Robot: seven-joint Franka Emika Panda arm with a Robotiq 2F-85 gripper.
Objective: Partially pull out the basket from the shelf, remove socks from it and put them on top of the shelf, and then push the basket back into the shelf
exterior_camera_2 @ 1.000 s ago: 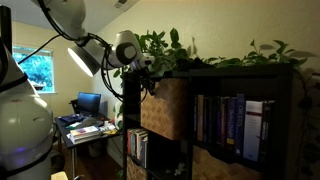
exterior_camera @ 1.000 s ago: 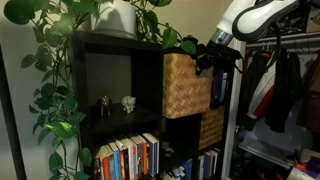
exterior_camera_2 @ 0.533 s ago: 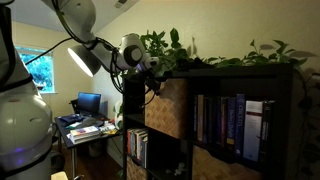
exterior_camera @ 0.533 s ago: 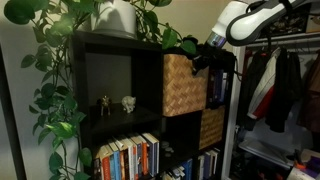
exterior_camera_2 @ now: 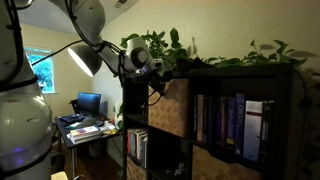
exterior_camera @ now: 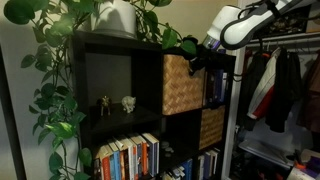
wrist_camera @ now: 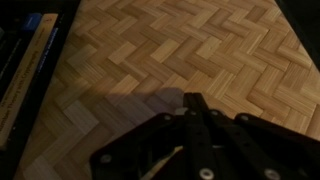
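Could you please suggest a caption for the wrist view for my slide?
Closed gripper pointing at the woven front of the basket, book spines at the left edge.

White pot (exterior_camera: 118, 18) up top, with a leafy vine (exterior_camera: 52, 100) trailing down. Two small figurines (exterior_camera: 116, 102) stand side by side above a row of books (exterior_camera: 128, 157). Darker woven basket (exterior_camera: 211, 127) sits lower down. Clothes (exterior_camera: 282, 85) hang alongside. Lamp (exterior_camera_2: 82, 58) above a monitor (exterior_camera_2: 90, 102).

End effector (wrist_camera: 195, 102) closed, arm (exterior_camera: 246, 20) outstretched
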